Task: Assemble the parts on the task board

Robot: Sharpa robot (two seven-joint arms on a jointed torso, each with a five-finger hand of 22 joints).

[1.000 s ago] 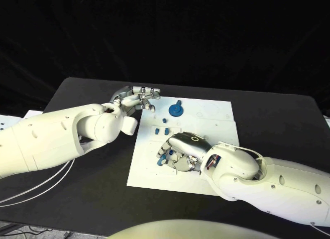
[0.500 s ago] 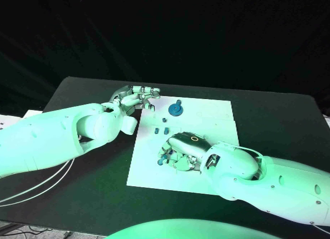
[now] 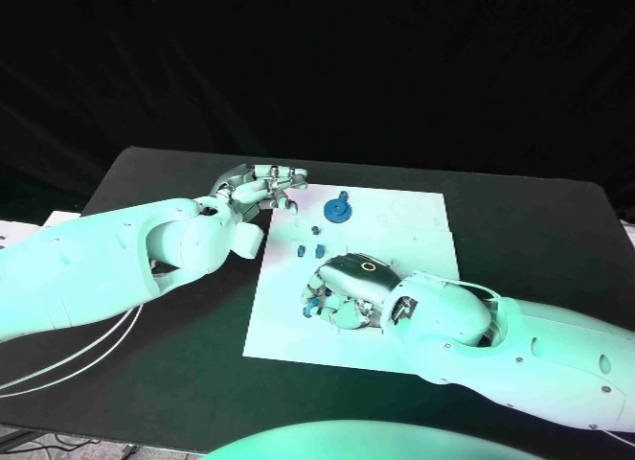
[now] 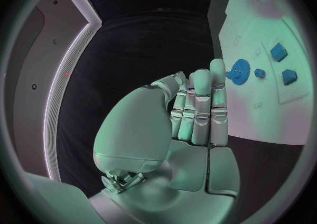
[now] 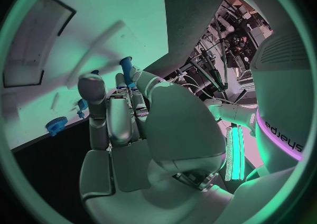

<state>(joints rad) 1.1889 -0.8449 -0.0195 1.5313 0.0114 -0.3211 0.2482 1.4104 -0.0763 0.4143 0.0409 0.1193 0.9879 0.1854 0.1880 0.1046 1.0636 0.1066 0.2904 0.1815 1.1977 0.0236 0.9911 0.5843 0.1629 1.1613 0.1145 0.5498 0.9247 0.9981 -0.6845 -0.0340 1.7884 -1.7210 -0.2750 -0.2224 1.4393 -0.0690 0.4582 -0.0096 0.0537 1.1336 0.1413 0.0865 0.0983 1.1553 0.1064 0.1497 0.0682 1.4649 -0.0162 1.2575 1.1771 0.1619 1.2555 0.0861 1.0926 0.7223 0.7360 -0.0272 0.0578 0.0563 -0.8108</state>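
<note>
From the head camera I see the white board [image 3: 400, 216] lying in the middle of the black table [image 3: 538, 230]. My right hand [image 3: 348, 292] is down over the board's near left part, fingers curled around a small blue piece [image 3: 314, 305] at its left side; I judge this to be the seating step for that piece. My left hand [image 3: 262, 187] hangs over the table just off the board's far left corner, fingers curled in on nothing I can make out. A blue gear [image 3: 339, 209] sits on the far part of the board, two small blue blocks [image 3: 307, 251] nearer.

The left wrist camera shows my left hand's fingers [image 4: 201, 108] pressed together, straight, empty, the gear [image 4: 237, 71] just beyond them.

The right wrist camera shows a thin blue peg [image 5: 126, 68] standing up between my right fingertips [image 5: 92, 87]; it looks pinched, though I can't be certain. Next I'd open my right fingers and let go of it.
</note>
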